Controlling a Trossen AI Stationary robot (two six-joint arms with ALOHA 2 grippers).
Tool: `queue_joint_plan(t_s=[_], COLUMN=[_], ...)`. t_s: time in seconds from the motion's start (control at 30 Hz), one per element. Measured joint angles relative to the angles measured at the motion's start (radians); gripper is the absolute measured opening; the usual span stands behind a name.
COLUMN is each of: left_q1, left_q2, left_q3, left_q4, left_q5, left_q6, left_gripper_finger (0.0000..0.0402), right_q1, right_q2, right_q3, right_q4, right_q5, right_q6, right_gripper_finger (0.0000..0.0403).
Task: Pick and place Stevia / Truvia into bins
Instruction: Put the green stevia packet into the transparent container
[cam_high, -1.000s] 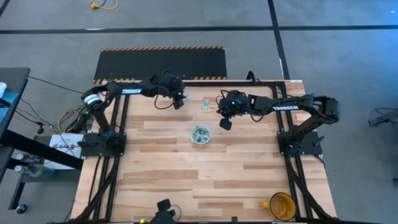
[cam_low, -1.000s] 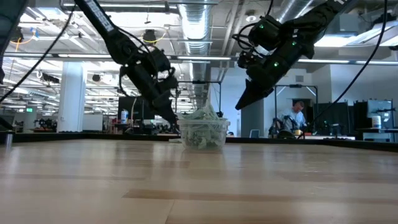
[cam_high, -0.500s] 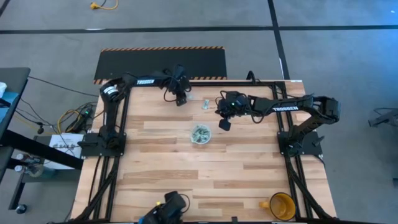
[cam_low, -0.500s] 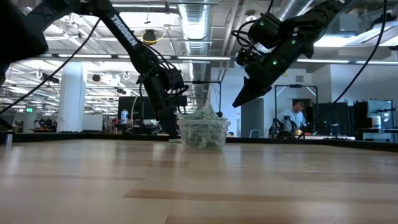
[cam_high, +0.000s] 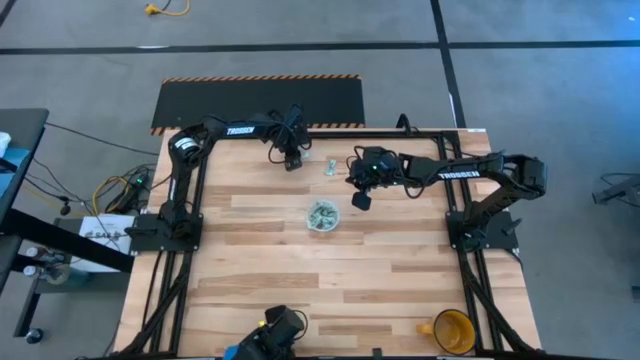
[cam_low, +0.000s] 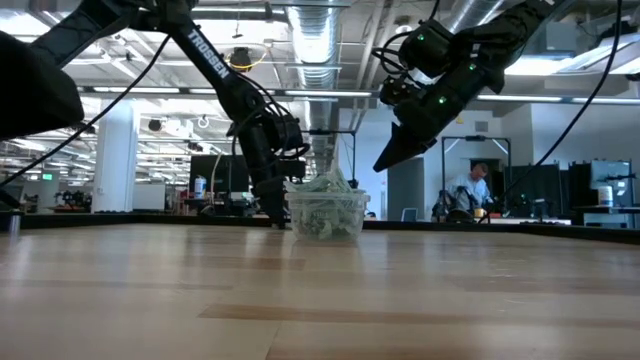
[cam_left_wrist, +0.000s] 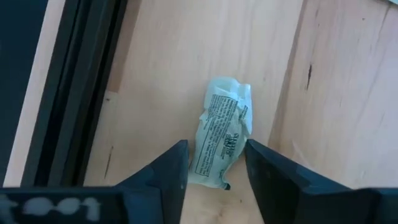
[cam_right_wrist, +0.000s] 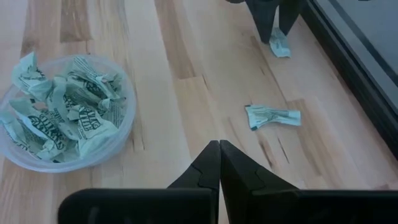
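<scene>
One crumpled pale green Stevia sachet (cam_left_wrist: 224, 121) lies flat on the wood near the far edge. My left gripper (cam_left_wrist: 216, 149) points down over it, open, with a finger on each side of its lower end; the right wrist view also shows this gripper (cam_right_wrist: 278, 28) and sachet (cam_right_wrist: 279, 47). A second sachet (cam_high: 329, 166) (cam_right_wrist: 272, 116) lies loose between the two grippers. The clear cup (cam_high: 322, 216) (cam_low: 325, 215) stands mid-table, heaped with sachets. My right gripper (cam_high: 362, 201) (cam_right_wrist: 219, 144) is shut, empty, and hangs above the table right of the cup. My left gripper comes from above with its fingers (cam_left_wrist: 177, 165) close on both sides of the sachet's lower end (cam_left_wrist: 214, 171), which lies on the table. I cannot tell whether they touch it.
A yellow-orange mug (cam_high: 452, 330) stands at the near right corner. The black frame rail (cam_left_wrist: 81, 93) runs along the far edge just beyond the left gripper. Bare wood surrounds the cup (cam_right_wrist: 127, 118).
My left arm has moved mainly downward. Its gripper has tipped from slanting to nearly upright and come down over the sachet near the far rail. The right gripper has stayed in place.
</scene>
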Motion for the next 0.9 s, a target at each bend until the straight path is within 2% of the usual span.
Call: queue_joint_plan(t_s=[0.1,0.3,0.47,0.6,0.8,0.9], left_q1=[-0.007,-0.019,-0.020,-0.039,-0.129,-0.206], left_q2=[0.000,-0.008,-0.047,-0.119,-0.248,-0.284], left_q3=[0.001,0.004,0.019,0.022,0.022,0.022], left_q4=[-0.006,-0.017,-0.035,-0.084,-0.156,-0.162], left_q5=[-0.004,-0.030,-0.047,-0.021,0.154,0.206], left_q6=[0.000,0.002,-0.036,-0.087,-0.115,-0.121], left_gripper_finger=[0.0113,0.0012,0.0004,0.0002,0.0001,0.0001], right_q1=[0.000,0.000,0.000,0.000,-0.002,-0.002], right_q2=[0.000,0.000,0.000,0.000,0.000,0.000], right_q3=[0.000,0.000,0.000,0.000,0.000,0.000], right_q4=[0.000,0.000,-0.005,-0.012,-0.053,-0.085], right_q5=[0.000,0.000,0.000,0.000,0.005,0.023], right_q6=[0.000,0.000,-0.001,-0.008,-0.031,-0.034], right_gripper_finger=[0.0000,0.0000,0.0000,0.0000,0.0000,0.0000])
